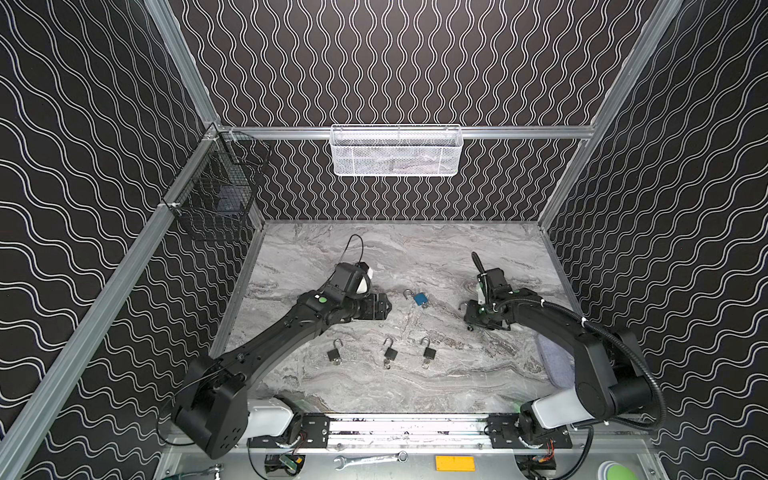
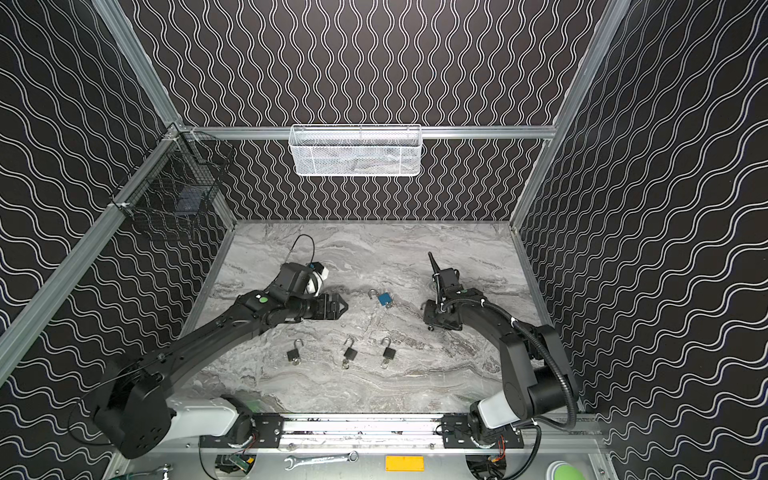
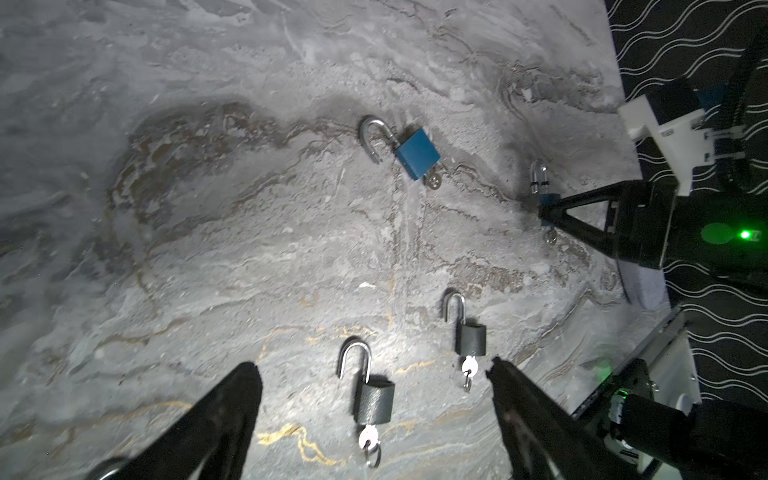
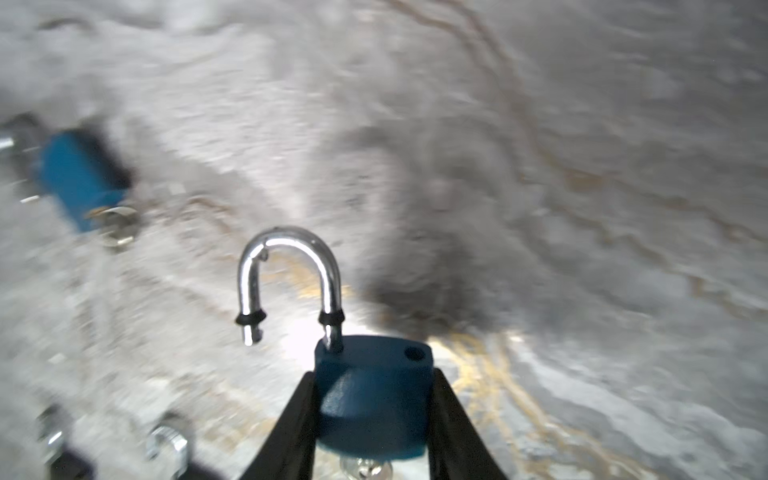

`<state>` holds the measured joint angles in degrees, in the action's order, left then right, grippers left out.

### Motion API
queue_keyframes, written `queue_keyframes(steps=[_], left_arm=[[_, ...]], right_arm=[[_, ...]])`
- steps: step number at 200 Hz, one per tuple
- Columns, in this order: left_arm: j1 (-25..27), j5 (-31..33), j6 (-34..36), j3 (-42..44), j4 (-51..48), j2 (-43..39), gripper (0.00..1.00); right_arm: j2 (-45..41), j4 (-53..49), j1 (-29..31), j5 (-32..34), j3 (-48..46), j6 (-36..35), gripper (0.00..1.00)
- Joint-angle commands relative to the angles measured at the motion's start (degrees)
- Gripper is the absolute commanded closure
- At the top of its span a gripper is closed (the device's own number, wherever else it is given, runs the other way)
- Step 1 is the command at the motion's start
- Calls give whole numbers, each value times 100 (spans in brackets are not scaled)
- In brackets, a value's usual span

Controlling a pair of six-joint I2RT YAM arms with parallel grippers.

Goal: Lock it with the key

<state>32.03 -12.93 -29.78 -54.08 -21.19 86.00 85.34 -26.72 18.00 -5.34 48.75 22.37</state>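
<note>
A blue padlock (image 4: 372,399) is pinched between the right jaws by the two narrow sides of its body, at the right of the counter (image 1: 457,386) in both top views. Its shackle (image 4: 291,274) is open: one leg is seated in the body and the free end is swung away from its hole. A key (image 4: 365,467) is seen under the body, partly cut off by the frame edge. Whether this padlock is clear of the counter cannot be told.

A second blue padlock (image 1: 420,298) is laid flat near the middle of the counter, between the two arms. Its shackle is open as well, and a key is seen at its keyhole end. It is touched by neither arm.

The left jaws are spread wide and nothing is held between them. They are pointed at the second blue padlock from the left, apart from it.

Three black padlocks (image 1: 390,353) are laid in a row nearer the robot's base, apart from one another. Each is shown with an open shackle and a key in it.
</note>
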Motion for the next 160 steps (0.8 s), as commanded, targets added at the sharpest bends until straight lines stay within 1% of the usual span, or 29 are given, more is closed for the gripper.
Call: queue_keyframes(steps=[1,26,42,47,64,96,100,114,136,160], left_arm=[[-12,-491,-5,-147,618,253,12],[-10,-1065,-269,-283,1190,631,15],[-12,-1452,-429,-345,1553,848,17],[-13,-1544,-487,-357,1668,895,17],[-7,-1815,-643,-340,2015,1026,19],[-15,-2068,-785,-264,2264,1155,23],[-16,-2092,-802,-252,2295,1159,24],[-16,-2152,-861,-212,2416,1182,25],[-21,-2185,-856,-247,2416,1264,27],[-25,-2313,-919,-230,2560,1367,32]], right_arm=[[-164,200,141,-538,132,-195,98],[-267,298,459,-833,238,-290,98],[-253,273,669,-813,368,-329,98],[-245,258,872,-799,420,-338,98],[-164,229,1148,-744,600,-341,98],[-24,314,1540,-733,801,-304,98],[-5,316,1576,-727,978,-297,98],[96,326,1705,-686,1103,-271,98],[221,267,1843,-637,1295,-302,98],[282,257,1924,-626,1400,-321,98]])
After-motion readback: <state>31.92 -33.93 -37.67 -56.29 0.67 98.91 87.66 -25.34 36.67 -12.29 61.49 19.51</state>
